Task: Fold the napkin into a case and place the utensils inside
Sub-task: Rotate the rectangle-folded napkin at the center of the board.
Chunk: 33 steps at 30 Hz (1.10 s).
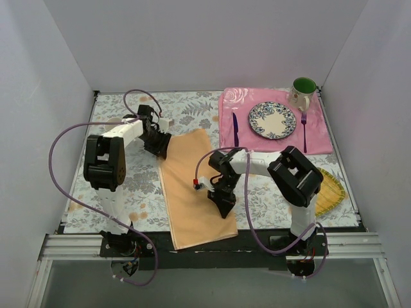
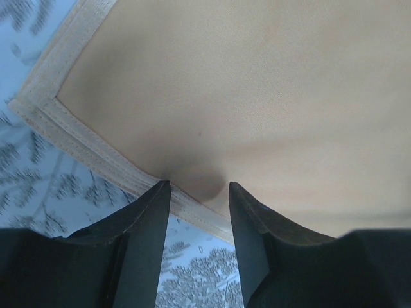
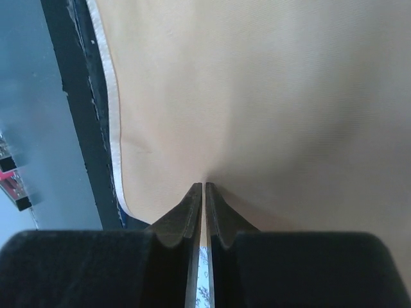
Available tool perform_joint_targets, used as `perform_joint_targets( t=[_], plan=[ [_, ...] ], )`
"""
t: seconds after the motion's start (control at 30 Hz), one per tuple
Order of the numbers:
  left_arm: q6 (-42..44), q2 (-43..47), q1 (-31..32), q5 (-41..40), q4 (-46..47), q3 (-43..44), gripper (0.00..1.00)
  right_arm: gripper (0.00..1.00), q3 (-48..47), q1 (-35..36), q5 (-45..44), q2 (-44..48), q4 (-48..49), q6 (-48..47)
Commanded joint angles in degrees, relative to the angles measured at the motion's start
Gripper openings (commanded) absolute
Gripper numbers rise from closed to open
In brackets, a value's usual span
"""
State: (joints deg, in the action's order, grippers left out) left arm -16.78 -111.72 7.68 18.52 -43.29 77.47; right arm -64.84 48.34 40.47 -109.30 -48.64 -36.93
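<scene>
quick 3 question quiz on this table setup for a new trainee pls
1. True or false: the knife and fork already lie inside the napkin.
2. What stands at the far right corner of the pink placemat? A) green mug B) glass bowl C) knife
3. Fill in: the right gripper is pinched shut on the ____.
Key: 1 false; 2 A; 3 napkin.
</scene>
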Motion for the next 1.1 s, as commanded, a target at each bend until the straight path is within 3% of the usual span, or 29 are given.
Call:
perform_joint_targets(
  t=[0.0,0.2,0.37,0.47,0.67,0.9,1.07],
  plan=[
    [-2.6,-8.1,-0.3,-2.4,2.9,5.5,0.41,0.15,-7.3,-0.1,1.3,-1.6,-0.3,2.3],
    [-3.3,-4.7,-1.1,0.4,2.3,9.8,0.43,0.24,-16.5,-8.9,6.0,2.1,-3.7,3.6],
    [-4.8,2.7,-1.8,14.1,0.5,10.3,0.48,0.28,-14.5,-15.8,12.0,6.4,3.7,12.1],
    [-6.8,6.6,-1.7,22.3,-1.4,7.7,0.53,0.27,-11.9,-16.9,12.8,6.5,10.1,19.1],
    [-11.3,11.6,-1.7,28.2,-0.9,-3.4,0.63,0.24,-12.8,-17.0,10.0,3.2,19.4,26.4],
    [-16.5,12.5,-2.8,20.7,4.3,-8.1,0.38,0.21,-17.2,-17.0,6.6,-2.7,23.9,29.5],
    [-17.9,7.1,-2.8,23.0,3.4,-4.6,0.22,0.19,-20.7,-17.6,6.3,-5.9,28.7,32.6]
  ],
)
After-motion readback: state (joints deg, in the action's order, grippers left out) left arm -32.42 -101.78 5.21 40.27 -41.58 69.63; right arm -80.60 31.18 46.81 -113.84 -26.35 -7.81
